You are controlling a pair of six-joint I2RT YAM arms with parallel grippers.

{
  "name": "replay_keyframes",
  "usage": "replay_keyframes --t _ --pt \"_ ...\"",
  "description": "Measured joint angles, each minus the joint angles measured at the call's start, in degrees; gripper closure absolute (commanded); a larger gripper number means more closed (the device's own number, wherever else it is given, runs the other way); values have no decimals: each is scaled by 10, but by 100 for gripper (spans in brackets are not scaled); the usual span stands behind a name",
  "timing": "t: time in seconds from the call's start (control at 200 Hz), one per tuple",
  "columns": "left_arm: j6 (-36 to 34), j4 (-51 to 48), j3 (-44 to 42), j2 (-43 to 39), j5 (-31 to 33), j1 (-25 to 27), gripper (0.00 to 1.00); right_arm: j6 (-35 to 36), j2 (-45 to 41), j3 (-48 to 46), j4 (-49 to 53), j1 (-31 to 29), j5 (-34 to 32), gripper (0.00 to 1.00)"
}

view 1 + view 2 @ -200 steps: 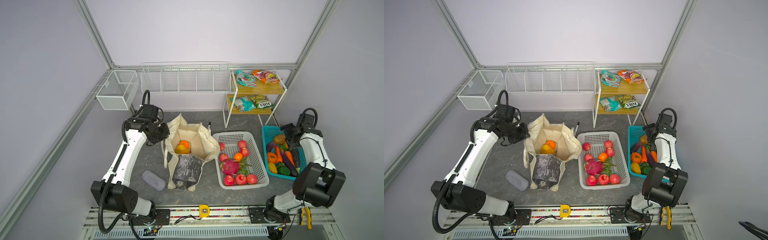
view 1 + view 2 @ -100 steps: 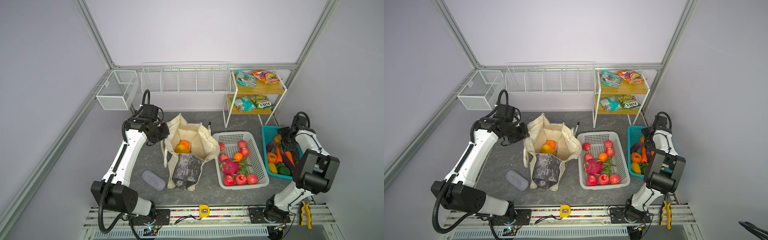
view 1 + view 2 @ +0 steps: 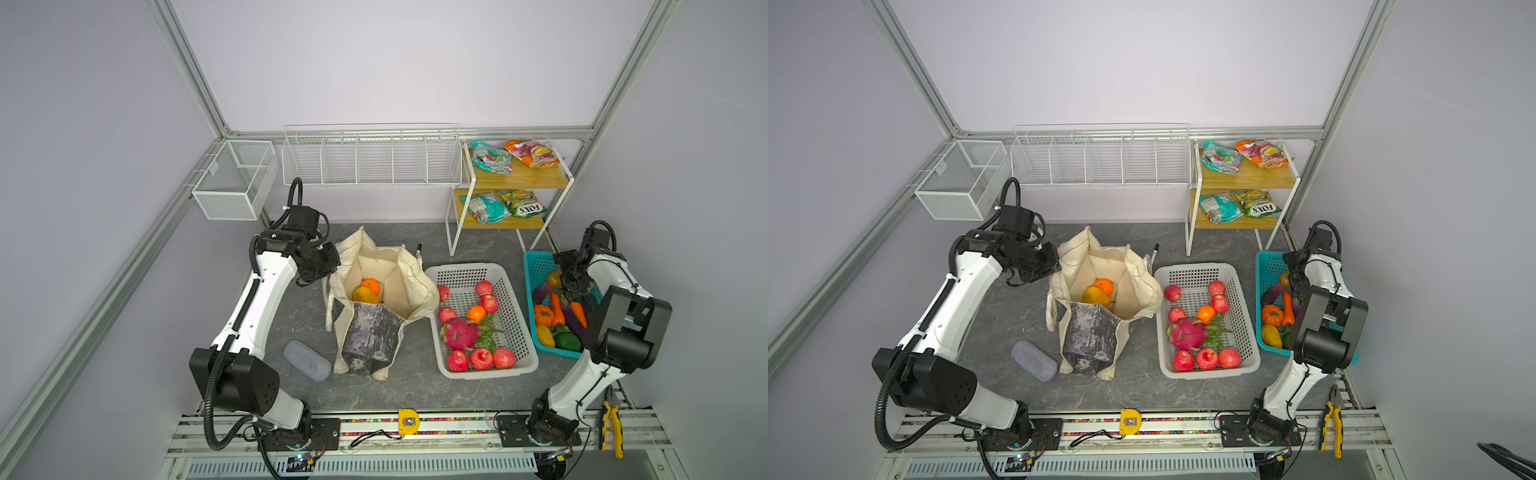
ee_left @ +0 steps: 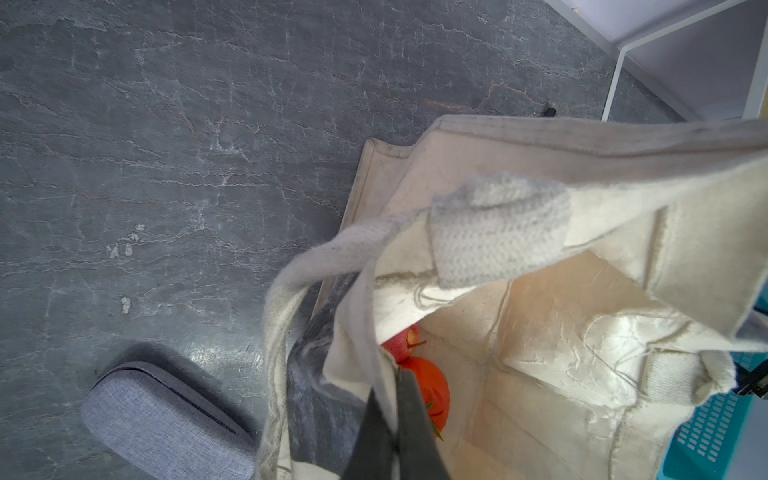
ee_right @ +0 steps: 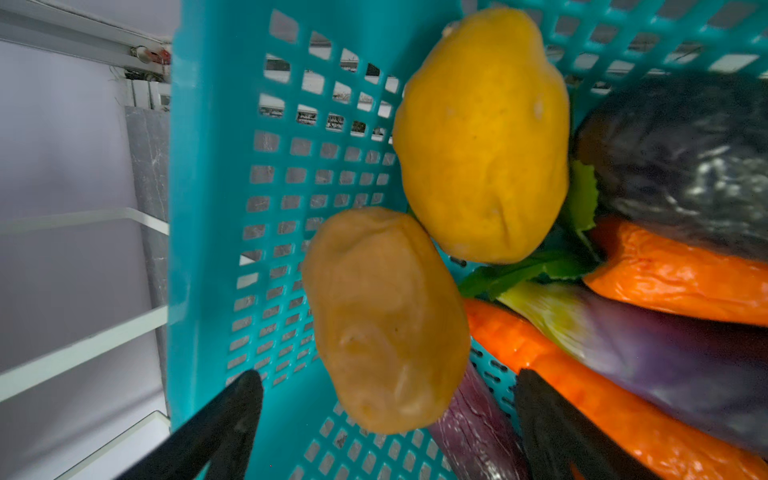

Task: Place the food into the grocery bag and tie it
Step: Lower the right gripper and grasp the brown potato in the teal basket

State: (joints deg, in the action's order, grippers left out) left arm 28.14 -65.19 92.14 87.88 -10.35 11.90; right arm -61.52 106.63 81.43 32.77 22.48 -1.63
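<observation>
A grey fabric case (image 3: 306, 360) lies flat at the left of the desk (image 3: 291, 316), near the grocery bag (image 3: 374, 336) but not touching it. The bag stands upright and open, left of the desk's middle, its dark marbled panel facing the front edge. The left pincer (image 4: 390, 386) is closed on the cream cloth of the bag's rim on its left side. In the left wrist view the cloth is pinched between the two dark fingers (image 4: 415, 419). Inside the bag an orange (image 3: 370, 286) and a yellow pear (image 3: 365, 296) lie touching. A black marker (image 3: 418, 250) lies on the desk just behind the bag.

To the right of the bag, a white basket (image 3: 517, 361) holds red apples (image 3: 482, 358) and a pink dragon fruit (image 3: 459, 333). Behind it, a two-level shelf (image 3: 540, 180) carries four snack packets (image 3: 492, 157), two on each level.

At the far right, a teal basket (image 3: 536, 266) holds carrots (image 3: 557, 309), a small pumpkin (image 3: 542, 315) and a green pepper (image 3: 567, 341). The right pincer (image 5: 390, 384) hangs over the basket's back end with its fingers spread wide, gripping nothing. In the right wrist view a brown potato (image 5: 386, 320) lies between the fingers, clear of both. A yellow fruit (image 5: 482, 137) rests against the potato, and a dark aubergine (image 5: 681, 166) lies beside them.
</observation>
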Motion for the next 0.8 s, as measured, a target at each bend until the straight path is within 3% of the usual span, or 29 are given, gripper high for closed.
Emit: replay_keyframes --t 0.385,0.8 --pt "0 -1 9 9 0 -3 100 -10 40 27 -3 0 0 1" --pt "0 -2 18 16 0 -8 100 -26 57 27 -5 0 -14 16"
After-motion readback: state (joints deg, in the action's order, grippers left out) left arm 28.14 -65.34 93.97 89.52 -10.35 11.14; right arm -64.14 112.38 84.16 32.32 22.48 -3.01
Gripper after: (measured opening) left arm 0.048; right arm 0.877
